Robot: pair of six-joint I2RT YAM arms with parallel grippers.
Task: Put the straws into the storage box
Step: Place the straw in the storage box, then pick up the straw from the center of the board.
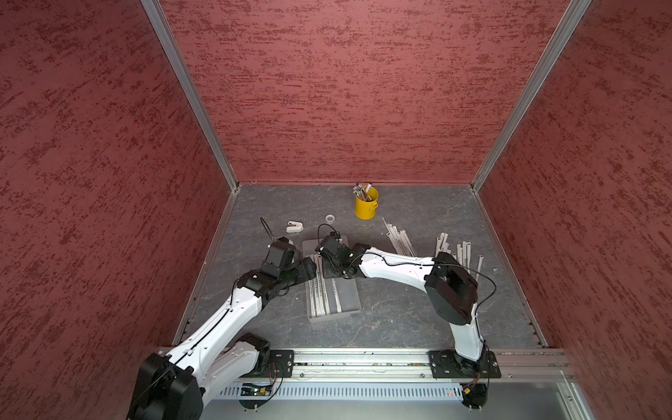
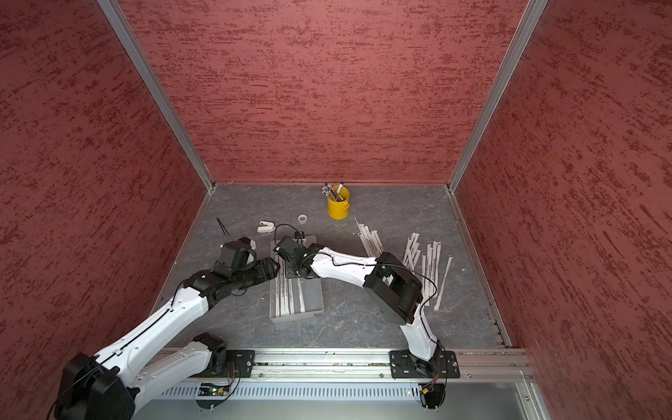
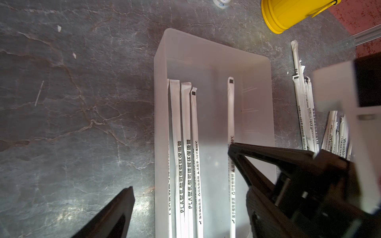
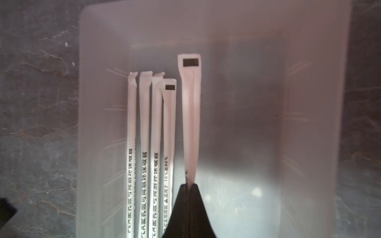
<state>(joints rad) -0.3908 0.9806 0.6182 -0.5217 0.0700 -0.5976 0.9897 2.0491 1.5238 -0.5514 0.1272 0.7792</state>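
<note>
Storage box (image 1: 350, 292): set on the table (image 1: 400, 327) between both arms.
Boxed straws (image 3: 185, 144): 4, laid side by side along 1 long wall.
Held straw (image 4: 190, 115): 1, clamped in the closed right end effector (image 4: 189, 186) over the box interior, parallel to the 4.
Left end effector (image 1: 308, 268): fingers spread, nothing held, at the box's left wall.
Loose straws (image 1: 400, 240): 3 heaps and a single straw kept on the table, right of the box.
Yellow bucket (image 1: 366, 205): placed behind.
</note>
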